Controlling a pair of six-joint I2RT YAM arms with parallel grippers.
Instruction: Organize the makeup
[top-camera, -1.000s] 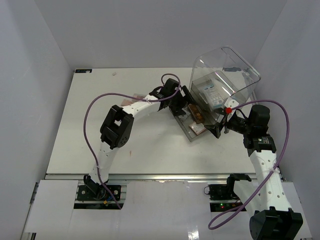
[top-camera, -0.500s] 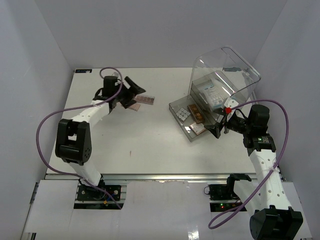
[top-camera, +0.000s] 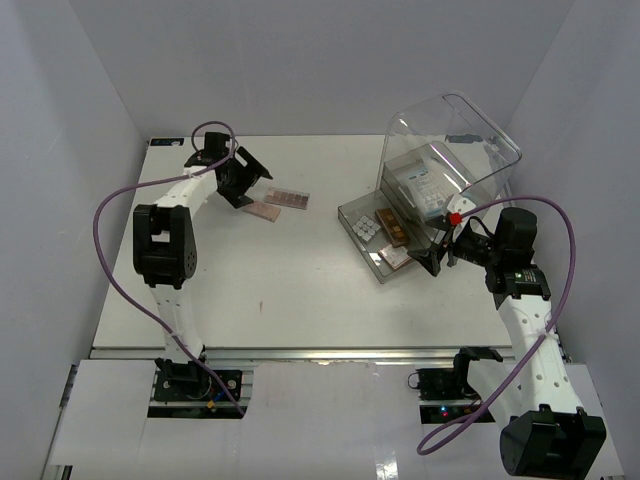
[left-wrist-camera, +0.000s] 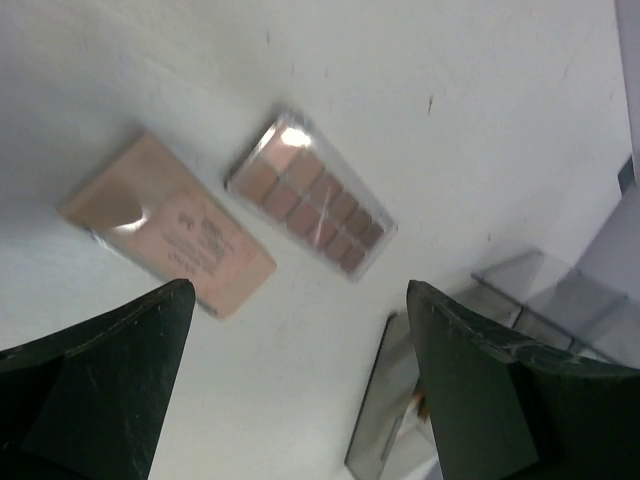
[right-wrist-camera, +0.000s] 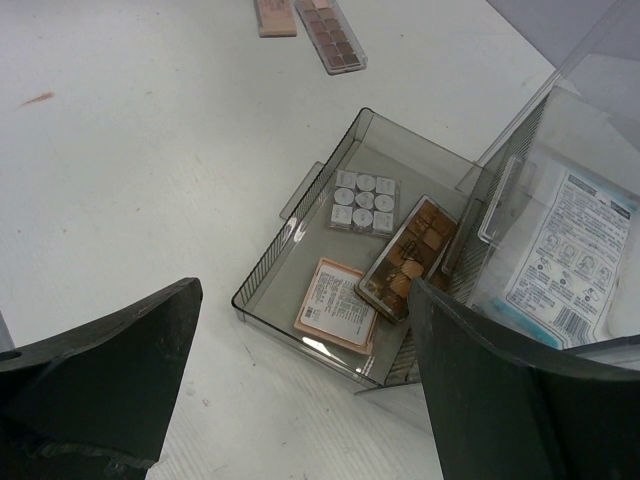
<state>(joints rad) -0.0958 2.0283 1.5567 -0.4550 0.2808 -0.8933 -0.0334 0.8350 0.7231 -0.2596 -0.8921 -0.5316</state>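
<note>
Two flat pieces near counter's (top-camera: 300, 290) far edge: pink palette (left-wrist-camera: 165, 225), brown palette (left-wrist-camera: 310, 205). Left claw (left-wrist-camera: 300, 288) wide beside them; right claw (right-wrist-camera: 305, 288) wide by tray (right-wrist-camera: 262, 270).

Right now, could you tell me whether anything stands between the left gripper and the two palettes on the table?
Nothing visible does. The open left gripper looks straight at the pink palette and the brown palette, both lying uncovered side by side.

Clear domed box (top-camera: 470, 130) on white table (top-camera: 300, 290); smoky tray (right-wrist-camera: 285, 285) alongside
</note>
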